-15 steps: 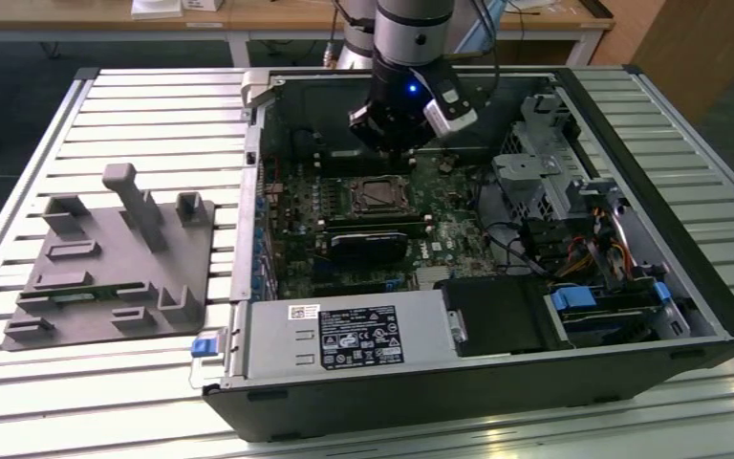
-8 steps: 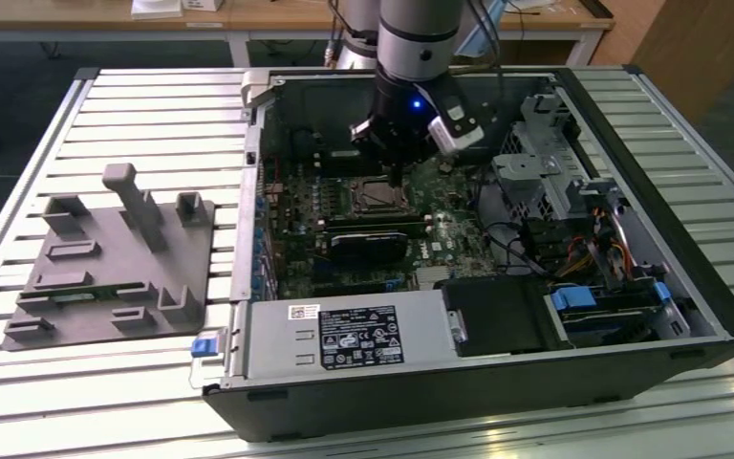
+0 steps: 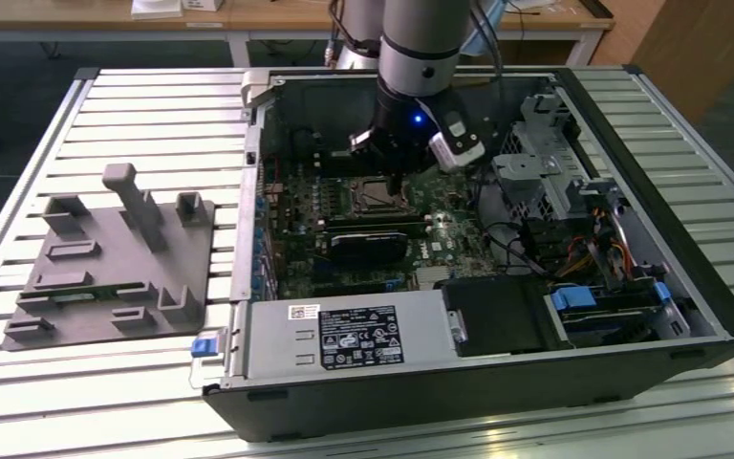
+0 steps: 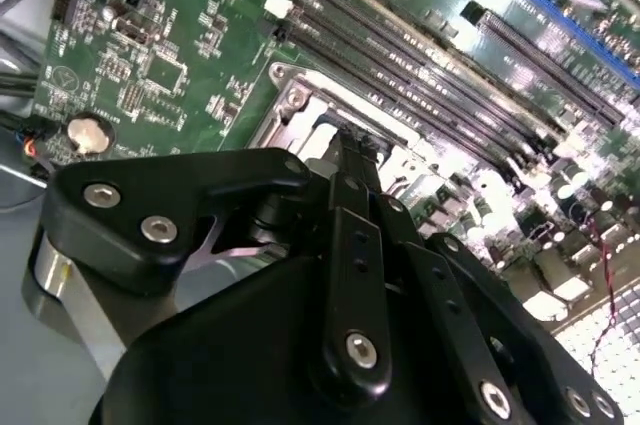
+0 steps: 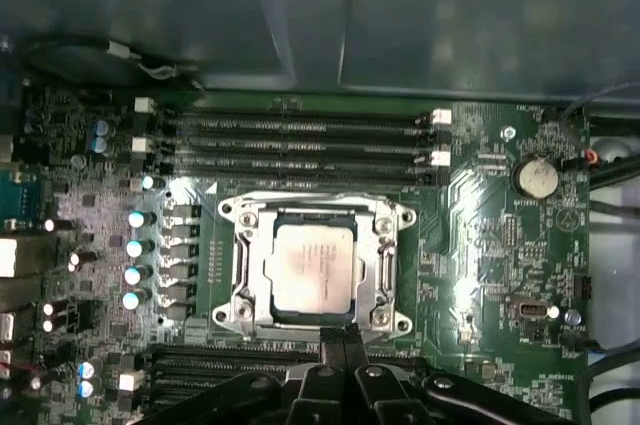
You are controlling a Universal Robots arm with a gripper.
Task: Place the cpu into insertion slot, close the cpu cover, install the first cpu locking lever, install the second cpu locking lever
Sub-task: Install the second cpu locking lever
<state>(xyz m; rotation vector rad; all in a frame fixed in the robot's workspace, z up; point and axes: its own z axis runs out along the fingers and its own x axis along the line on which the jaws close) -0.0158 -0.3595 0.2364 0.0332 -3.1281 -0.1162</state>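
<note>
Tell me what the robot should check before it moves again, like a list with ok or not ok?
1. The cpu sits in the insertion slot: ok, its pale face lies flat inside the silvery rim in the first wrist view.
2. The cpu cover is down around the chip: ok, it appears closed with the chip showing through its window.
3. Locking levers fastened: cannot tell.
4. The gripper is at the socket: ok, its tip is at the socket's edge.
5. Gripper carrying nothing: ok.
6. The memory slots beside the socket are clear of the gripper: ok.
</note>
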